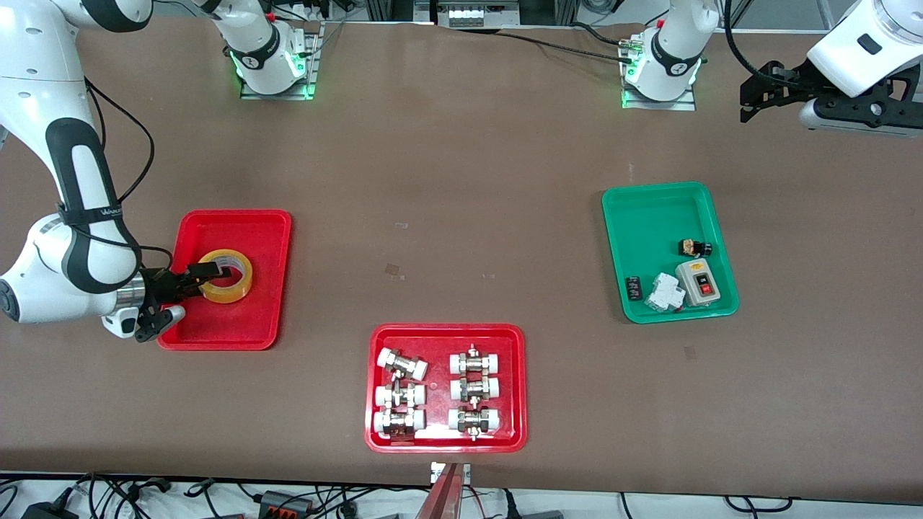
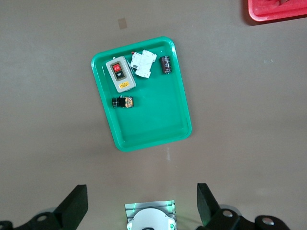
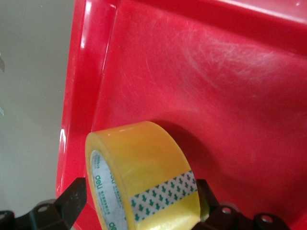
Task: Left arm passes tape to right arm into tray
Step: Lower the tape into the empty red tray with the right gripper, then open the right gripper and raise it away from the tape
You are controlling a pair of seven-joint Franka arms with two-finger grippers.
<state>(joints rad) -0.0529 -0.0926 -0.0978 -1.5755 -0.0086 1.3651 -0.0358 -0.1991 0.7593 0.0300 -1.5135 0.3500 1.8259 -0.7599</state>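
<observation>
The tape lies in the plain red tray toward the right arm's end of the surface, with the right end effector low at it, fingers spread: one finger sits beside each flat face of the roll, so the roll stands between them but does not look pinched. In the right wrist view the tape fills the gap between the two dark fingers, tilted against the tray floor. The left end effector waits up over the surface near its own base, fingers spread and holding nothing; its wrist view looks down on the green tray of small electrical parts. The task looks all but done, with only a clean withdrawal left. The risk lies in that pull-out: a finger beside a flat face could catch the roll and drag or lift it, tipping it over the low rim onto the surface. A sideways exit could also nudge the light tray itself. Rising straight up before pulling back seems safest.
</observation>
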